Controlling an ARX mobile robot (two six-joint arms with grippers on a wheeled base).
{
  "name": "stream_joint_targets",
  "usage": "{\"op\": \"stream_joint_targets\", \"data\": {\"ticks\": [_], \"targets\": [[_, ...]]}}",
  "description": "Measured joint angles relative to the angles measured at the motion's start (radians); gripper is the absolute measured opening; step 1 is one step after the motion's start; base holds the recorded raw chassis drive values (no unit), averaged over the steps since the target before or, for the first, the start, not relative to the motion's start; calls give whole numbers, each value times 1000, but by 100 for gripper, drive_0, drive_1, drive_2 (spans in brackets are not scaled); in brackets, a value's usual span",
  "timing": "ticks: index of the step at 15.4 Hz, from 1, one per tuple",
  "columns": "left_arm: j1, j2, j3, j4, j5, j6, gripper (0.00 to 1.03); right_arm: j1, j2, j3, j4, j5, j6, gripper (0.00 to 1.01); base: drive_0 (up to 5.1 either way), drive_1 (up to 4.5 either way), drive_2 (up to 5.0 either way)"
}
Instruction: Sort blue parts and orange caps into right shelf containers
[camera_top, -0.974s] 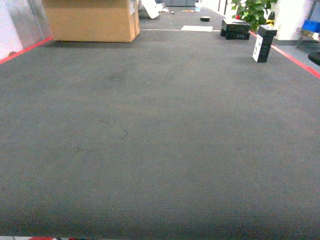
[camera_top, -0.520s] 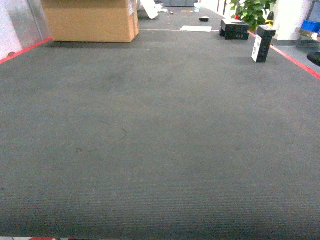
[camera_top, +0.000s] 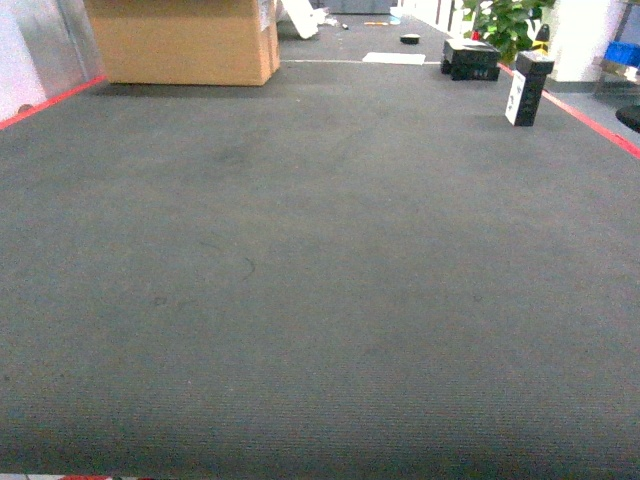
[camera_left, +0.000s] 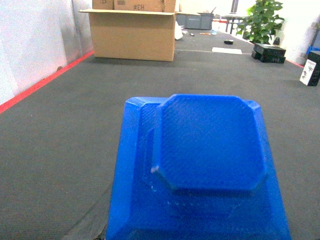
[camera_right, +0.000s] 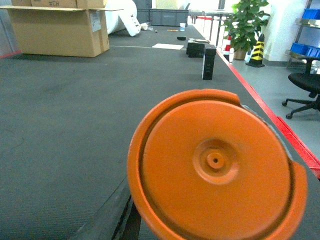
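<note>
Blue part (camera_left: 210, 165) fills the left wrist view; orange cap (camera_right: 215, 167) fills the right. Jaws hidden: both grippers most likely holding. Grey carpet (camera_top: 320, 280) runs between red edge lines (camera_top: 50, 100).

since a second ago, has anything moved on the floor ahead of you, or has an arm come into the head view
Nothing has really changed. The head view swayed slightly and came back. The cardboard box, the upright black box and the plant stand where they were, and no arm shows in that view. The wrist views have no earlier pictures to compare.
</note>
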Motion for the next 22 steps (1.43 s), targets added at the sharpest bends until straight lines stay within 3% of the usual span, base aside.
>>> {"op": "stream_joint_targets", "data": {"ticks": [7, 22], "targets": [[0, 0, 0, 0, 0, 0, 43, 0, 0, 0, 0, 0, 0, 44, -9, -9, -9], [0, 0, 0, 0, 0, 0, 43, 0, 0, 0, 0, 0, 0, 44, -168, -168, -168]]}}
